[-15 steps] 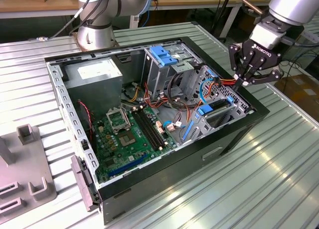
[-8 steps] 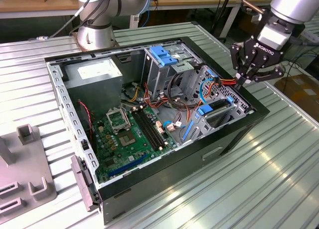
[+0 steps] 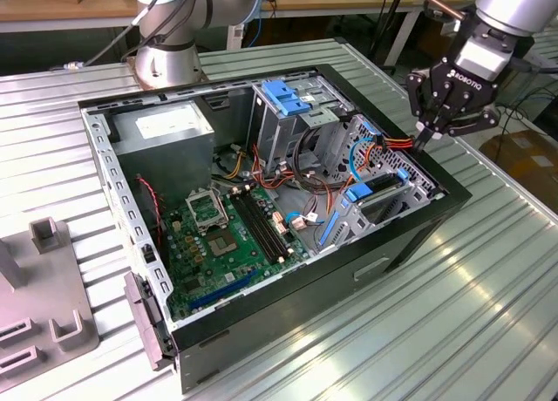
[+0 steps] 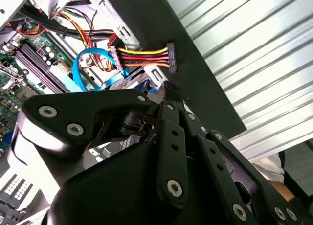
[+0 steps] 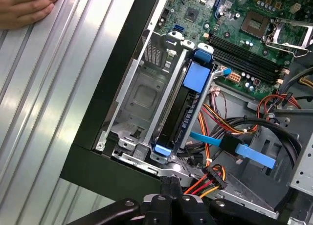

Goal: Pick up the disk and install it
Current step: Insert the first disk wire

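Ribbed metal table holds an open PC case, the disk sits edge-on in its corner bay and looks seated, so pick and insertion seem done, with the gripper hovering just above, jaws together on the power plug, which is apparently unplugged.

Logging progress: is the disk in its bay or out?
In: the disk stands edge-on inside the drive cage, blue rails at both ends.

White lettering runs across the black body of the claw. The white label on the grey power-supply box is too small to read.
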`<state>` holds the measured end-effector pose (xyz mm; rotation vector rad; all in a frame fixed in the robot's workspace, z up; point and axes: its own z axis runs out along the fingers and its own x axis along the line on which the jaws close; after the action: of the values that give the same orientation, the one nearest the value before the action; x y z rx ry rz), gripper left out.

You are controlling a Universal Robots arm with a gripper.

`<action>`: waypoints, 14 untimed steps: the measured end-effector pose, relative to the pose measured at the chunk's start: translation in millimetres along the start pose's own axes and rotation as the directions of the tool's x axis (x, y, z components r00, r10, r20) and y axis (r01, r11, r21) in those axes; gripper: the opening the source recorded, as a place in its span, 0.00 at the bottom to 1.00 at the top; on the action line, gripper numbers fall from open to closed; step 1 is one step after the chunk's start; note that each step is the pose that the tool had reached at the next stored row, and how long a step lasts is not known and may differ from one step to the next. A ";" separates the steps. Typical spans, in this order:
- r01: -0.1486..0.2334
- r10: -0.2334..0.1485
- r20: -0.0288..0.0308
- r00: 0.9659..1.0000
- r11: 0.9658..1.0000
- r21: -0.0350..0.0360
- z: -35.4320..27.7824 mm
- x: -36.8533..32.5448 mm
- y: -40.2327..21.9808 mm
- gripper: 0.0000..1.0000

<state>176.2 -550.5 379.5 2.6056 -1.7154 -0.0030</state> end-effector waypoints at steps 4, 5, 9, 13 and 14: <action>0.020 -0.020 0.000 1.000 1.000 0.000 -0.2 -0.5 -6.0 0.10; 0.026 -0.026 0.000 1.000 1.000 0.000 -0.1 -0.5 -7.6 0.11; 0.037 -0.037 -0.001 0.999 0.999 0.000 -0.3 -0.5 -9.7 0.24; 0.037 -0.037 -0.001 0.999 0.999 0.000 -0.2 -0.5 -9.8 0.24; 0.037 -0.037 -0.001 0.999 0.999 0.000 -0.2 -0.5 -9.8 0.31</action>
<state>185.0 -546.2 379.5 2.6370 -1.6665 -0.0023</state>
